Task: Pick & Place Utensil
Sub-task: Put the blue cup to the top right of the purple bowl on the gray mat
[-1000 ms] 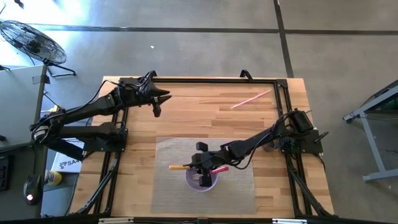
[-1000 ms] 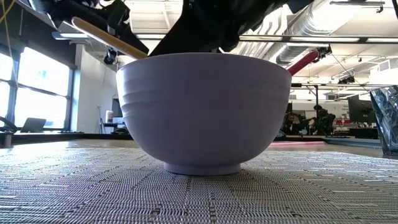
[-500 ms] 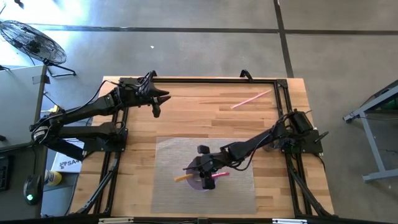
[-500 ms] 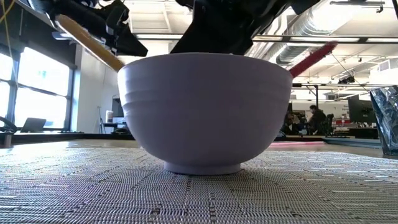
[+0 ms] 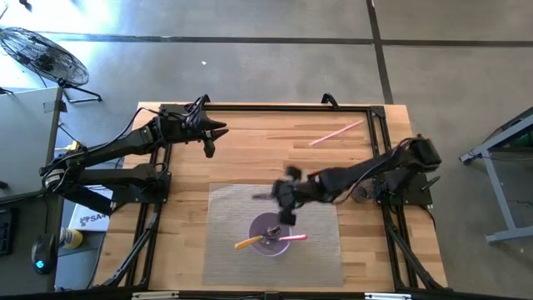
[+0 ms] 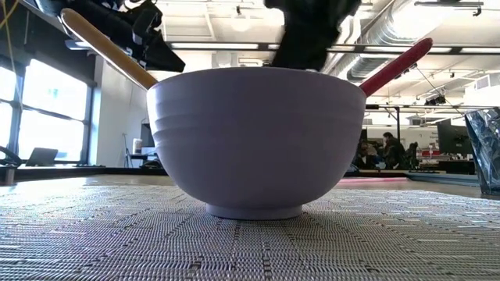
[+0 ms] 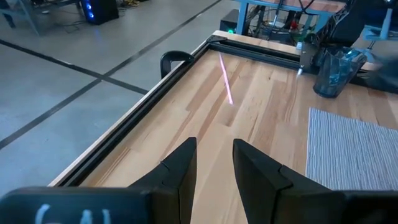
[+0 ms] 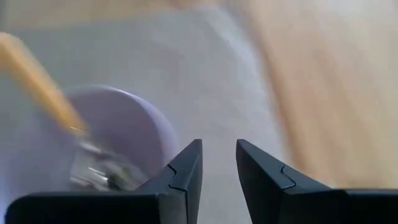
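Your right gripper (image 5: pixel 286 193) hangs over the woven grey placemat (image 5: pixel 225 250), just beyond the lavender bowl (image 5: pixel 268 234), its two dark fingers (image 8: pixel 186 171) parted by a narrow gap with nothing between them. Blur hides finer detail of it in the high view.

The bowl is smooth, round and faintly ribbed below the rim (image 6: pixel 256 140), standing on a small foot on the mat's coarse weave. Two utensils lie in it. The yellow-handled utensil (image 5: pixel 246 242), a slim straight stick, leans on the rim with its handle pointing out toward your left-arm side and rising above the rim in the low view (image 6: pixel 105 48). The pink-handled utensil (image 5: pixel 293 238) runs the opposite way, its handle out over the rim toward your right-arm side (image 6: pixel 394 65). Their working ends meet in the bowl's middle, where the right wrist view shows metal (image 8: pixel 102 175), so the two long axes form nearly one line across the bowl.

The table (image 5: pixel 250 158) is pale planked wood inside a black metal frame, on a polished concrete floor. A thin pink straw (image 5: pixel 336 133) lies on the bare wood at the far side, angled. A clear ribbed cup (image 7: pixel 334 73) stands near the right arm's base.

Your left gripper (image 5: pixel 210 137) waits over the far left corner, fingers (image 7: pixel 180 168) slightly apart and empty.
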Tool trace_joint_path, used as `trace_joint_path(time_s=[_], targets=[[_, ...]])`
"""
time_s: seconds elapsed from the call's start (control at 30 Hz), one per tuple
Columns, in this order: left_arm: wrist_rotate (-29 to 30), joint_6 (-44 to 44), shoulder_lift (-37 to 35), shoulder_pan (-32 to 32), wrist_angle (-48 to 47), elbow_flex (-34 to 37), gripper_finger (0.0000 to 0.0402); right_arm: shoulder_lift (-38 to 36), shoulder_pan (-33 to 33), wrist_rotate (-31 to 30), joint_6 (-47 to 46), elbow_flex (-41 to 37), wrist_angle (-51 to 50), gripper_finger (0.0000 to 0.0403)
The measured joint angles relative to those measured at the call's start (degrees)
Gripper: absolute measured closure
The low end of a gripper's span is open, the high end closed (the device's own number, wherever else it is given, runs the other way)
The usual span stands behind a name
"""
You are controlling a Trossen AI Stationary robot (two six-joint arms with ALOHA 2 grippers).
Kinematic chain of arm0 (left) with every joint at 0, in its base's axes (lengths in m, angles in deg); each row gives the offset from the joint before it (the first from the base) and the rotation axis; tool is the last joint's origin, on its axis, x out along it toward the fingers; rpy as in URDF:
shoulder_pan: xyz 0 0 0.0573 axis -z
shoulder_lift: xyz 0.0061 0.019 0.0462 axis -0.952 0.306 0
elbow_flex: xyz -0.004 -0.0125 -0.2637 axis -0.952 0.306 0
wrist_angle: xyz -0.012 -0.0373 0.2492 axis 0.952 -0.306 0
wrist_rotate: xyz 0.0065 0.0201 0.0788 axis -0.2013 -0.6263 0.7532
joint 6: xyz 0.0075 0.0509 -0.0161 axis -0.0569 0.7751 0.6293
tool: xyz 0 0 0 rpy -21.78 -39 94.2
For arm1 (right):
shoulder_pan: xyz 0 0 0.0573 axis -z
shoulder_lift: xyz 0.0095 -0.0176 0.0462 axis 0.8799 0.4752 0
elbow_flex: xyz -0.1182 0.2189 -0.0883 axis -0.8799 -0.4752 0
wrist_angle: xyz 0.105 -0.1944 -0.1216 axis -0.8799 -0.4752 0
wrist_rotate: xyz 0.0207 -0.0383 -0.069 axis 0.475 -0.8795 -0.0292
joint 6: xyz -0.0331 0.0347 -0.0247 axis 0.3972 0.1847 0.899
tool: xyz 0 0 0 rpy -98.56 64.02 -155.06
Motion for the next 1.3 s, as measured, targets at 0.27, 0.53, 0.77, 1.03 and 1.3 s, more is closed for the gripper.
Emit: trace_joint_path(time_s=[0.27,0.53,0.77,1.03,1.3], targets=[[0.0,0.0,0.0,0.0,-2.81,-0.04,0.03,-6.84,9.23,1.76,-6.83,-0.07,-29.38,0.031],[0.02,-1.55,0.22,0.0,-5.96,-0.04,0.03,-6.08,17.69,12.3,-7.97,-0.07,-47.94,0.0252],[0.02,-1.7,0.22,0.01,-6.05,-0.04,0.03,1.87,23.29,18.47,-4.51,-0.07,-54.83,0.0148],[0.02,-1.65,0.22,0.02,-5.82,-0.04,0.03,10.69,26.91,20.88,-1.72,-0.08,-64.05,0.0039],[0.02,-1.51,0.26,0.0,-5.88,-0.04,0.03,16.17,27.98,26.61,2.74,-0.11,-64.07,0.0011]])
